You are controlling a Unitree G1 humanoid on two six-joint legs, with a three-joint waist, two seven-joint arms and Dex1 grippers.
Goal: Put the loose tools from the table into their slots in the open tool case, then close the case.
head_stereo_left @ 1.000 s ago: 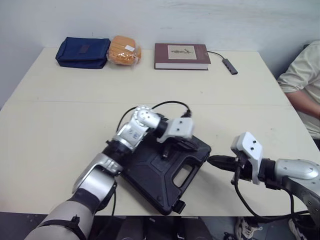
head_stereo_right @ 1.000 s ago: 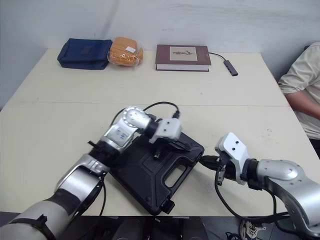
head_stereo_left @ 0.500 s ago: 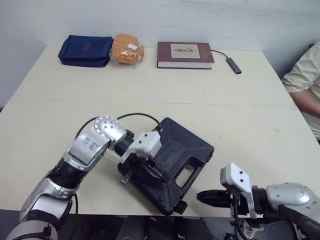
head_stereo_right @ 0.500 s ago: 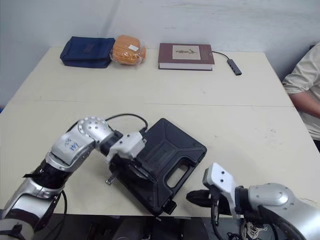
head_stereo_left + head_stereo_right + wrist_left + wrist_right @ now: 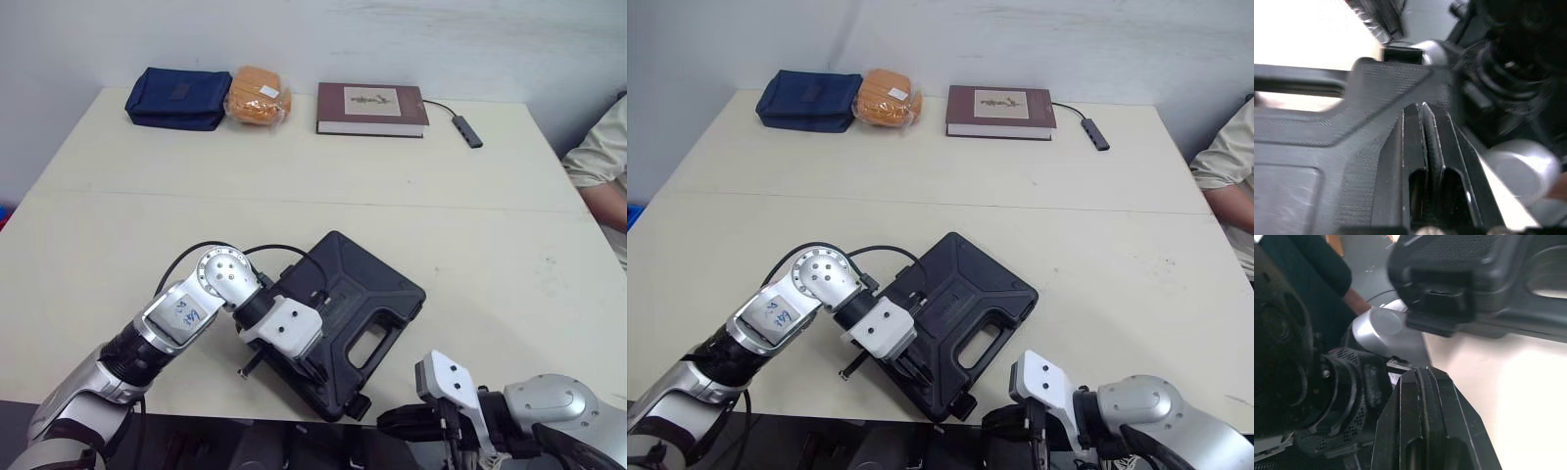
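A pale cream counter (image 5: 294, 186) runs back to a plain light wall. On it, near the front edge and turned at an angle, lies the black tool case (image 5: 367, 294), lid down and handle cut-out facing right and slightly to the front. No loose tools show on the counter, so the packing looks done and the lid is shut. What may be left is fastening the latch (image 5: 353, 402) at the front corner, and it cannot be told whether that is snapped home. The left claw (image 5: 1422, 108) rests on the case's front-left part, clenched with nothing between its fingers and pointing along the lid toward the latch. The right claw (image 5: 1420, 374) hangs just off the counter's front edge below that corner, also clenched and empty. Well away from the case along the back edge sit a navy pouch (image 5: 176, 98), an orange packet (image 5: 259, 95), a dark red book (image 5: 372, 108) and a small cabled adapter (image 5: 468, 130). A person's sleeve (image 5: 600, 157) shows at the right. Nothing crowds the case.
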